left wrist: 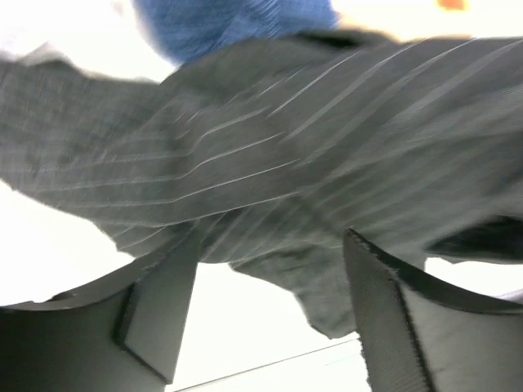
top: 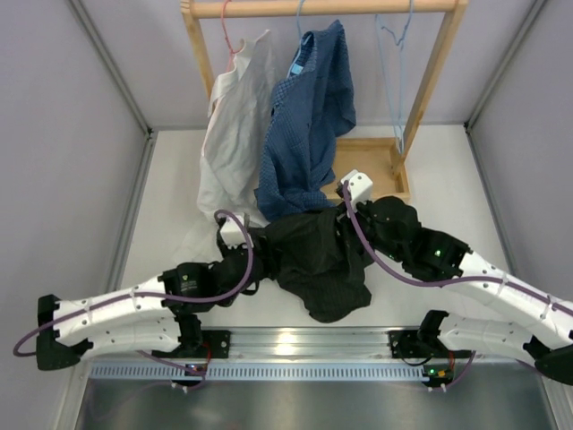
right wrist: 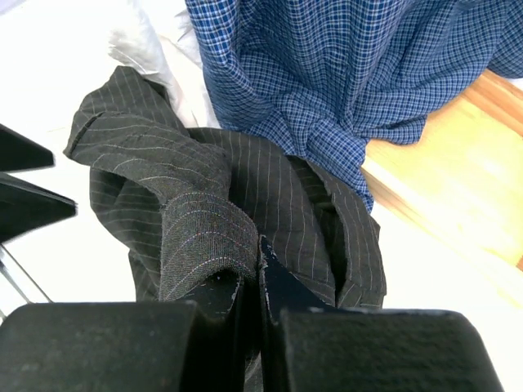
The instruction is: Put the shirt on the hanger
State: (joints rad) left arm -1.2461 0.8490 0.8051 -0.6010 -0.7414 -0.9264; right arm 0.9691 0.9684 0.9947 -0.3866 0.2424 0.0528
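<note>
The dark pinstriped shirt lies crumpled on the table between both arms, below the rack. My right gripper is shut on a rolled fold of the shirt, at the heap's upper right. At the shirt's left edge my left gripper stands open. Fabric lies beyond its fingertips, and a loose flap hangs into the gap without being pinched. The light-blue wire hanger hangs bare on the rack's bar at the right, apart from both grippers.
A wooden rack stands at the back on a wooden base. On it hang a white shirt on a pink hanger and a blue checked shirt whose hem touches the dark shirt. Grey walls close both sides.
</note>
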